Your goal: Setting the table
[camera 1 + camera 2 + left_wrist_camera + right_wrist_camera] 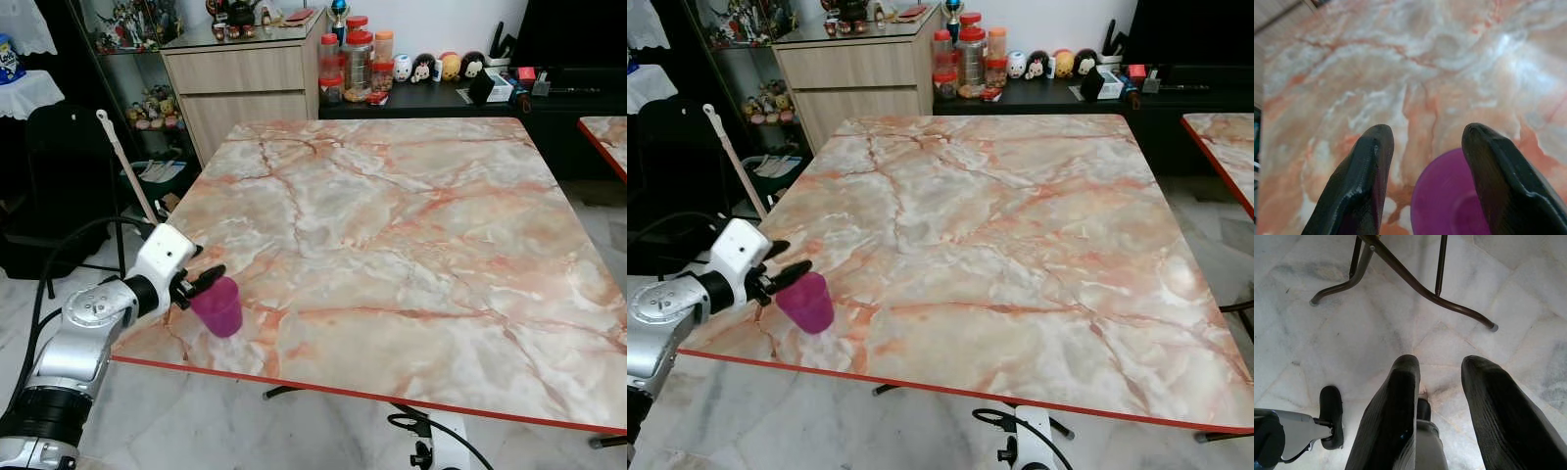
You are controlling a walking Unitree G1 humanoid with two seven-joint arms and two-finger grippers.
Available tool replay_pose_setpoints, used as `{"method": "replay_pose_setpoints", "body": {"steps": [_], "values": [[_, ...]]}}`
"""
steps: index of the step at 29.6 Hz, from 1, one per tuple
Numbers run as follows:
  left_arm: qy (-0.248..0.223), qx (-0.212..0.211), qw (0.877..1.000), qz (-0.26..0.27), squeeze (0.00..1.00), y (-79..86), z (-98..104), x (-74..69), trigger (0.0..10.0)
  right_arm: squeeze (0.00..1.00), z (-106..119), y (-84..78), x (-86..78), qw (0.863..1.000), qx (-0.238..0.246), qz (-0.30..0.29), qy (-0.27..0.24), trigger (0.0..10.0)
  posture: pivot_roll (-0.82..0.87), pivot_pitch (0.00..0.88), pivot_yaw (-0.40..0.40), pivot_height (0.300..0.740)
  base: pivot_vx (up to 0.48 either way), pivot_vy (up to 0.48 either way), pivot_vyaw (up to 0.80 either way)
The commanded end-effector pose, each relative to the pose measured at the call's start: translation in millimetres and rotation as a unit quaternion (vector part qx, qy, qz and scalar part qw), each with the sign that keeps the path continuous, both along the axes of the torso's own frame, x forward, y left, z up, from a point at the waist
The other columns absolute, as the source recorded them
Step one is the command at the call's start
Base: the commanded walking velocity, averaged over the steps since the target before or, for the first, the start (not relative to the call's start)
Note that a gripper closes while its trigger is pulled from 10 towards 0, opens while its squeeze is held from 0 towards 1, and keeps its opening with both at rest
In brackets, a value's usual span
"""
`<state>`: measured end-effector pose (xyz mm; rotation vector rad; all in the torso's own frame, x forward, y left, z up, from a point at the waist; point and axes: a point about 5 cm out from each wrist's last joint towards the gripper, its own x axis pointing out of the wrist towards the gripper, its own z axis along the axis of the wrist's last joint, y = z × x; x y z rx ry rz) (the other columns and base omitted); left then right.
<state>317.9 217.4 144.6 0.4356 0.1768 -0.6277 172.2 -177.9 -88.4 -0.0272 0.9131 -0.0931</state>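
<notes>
Cup: a magenta plastic cup [218, 305], translucent, plain-walled and slightly tapered, standing upright with its open mouth up; in the left wrist view the round rim and the paler inside bottom are visible.
Cup position: on the counter [411, 255], at the near left corner, close to the red front edge.
Counter: square top with a marble pattern in pink, orange and white, red trim along the front edge.
Left hand: the left hand [201, 282] is at the cup's rim, fingers parted; one black finger [1498, 181] lies over the rim and the other stands outside the cup. Whether the fingers press on the wall cannot be told.
Right hand: the right hand [1440, 416] hangs idle over the marble floor [1528, 298], fingers parted, nothing between them.
Surroundings: a wooden cabinet [245, 83] behind the counter; jars with red lids [355, 64] and small figurines [436, 67] on a dark shelf next to it.
</notes>
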Motion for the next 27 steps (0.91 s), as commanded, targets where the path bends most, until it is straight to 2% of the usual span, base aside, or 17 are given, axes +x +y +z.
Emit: {"method": "replay_pose_setpoints", "body": {"steps": [1,11,17,24,27], "values": [[0.007,0.029,1.0,-0.004,0.0,1.5,1,4.9,10.0,0.0,1,2.5,2.4,1.0,0.006,-0.004,-0.002,10.0,0.07,0.0,0.094,0.74,0.0,0.0,0.0],[0.024,0.06,0.998,-0.014,0.0,11.7,3,7.3,10.0,0.0,1,-0.6,2.6,1.0,0.004,-0.011,-0.003,10.0,0.07,0.0,0.088,0.74,0.0,0.0,0.0],[0.031,0.065,0.997,-0.014,0.0,16.6,3,6.9,10.0,0.0,2,-1.1,4.5,1.0,0.005,-0.013,-0.006,10.0,0.07,0.0,0.086,0.74,0.0,0.0,0.0],[0.044,0.086,0.995,-0.022,0.0,19.4,0,5.5,10.0,0.0,2,-0.8,5.1,1.0,0.005,-0.011,-0.005,10.0,0.07,0.0,0.088,0.74,0.0,0.0,0.0],[0.05,0.087,0.994,-0.031,0.0,15.5,-5,4.8,10.0,0.0,3,-1.4,5.7,1.0,0.004,-0.011,-0.007,10.0,0.06,0.0,0.088,0.74,0.0,0.0,0.0]]}}
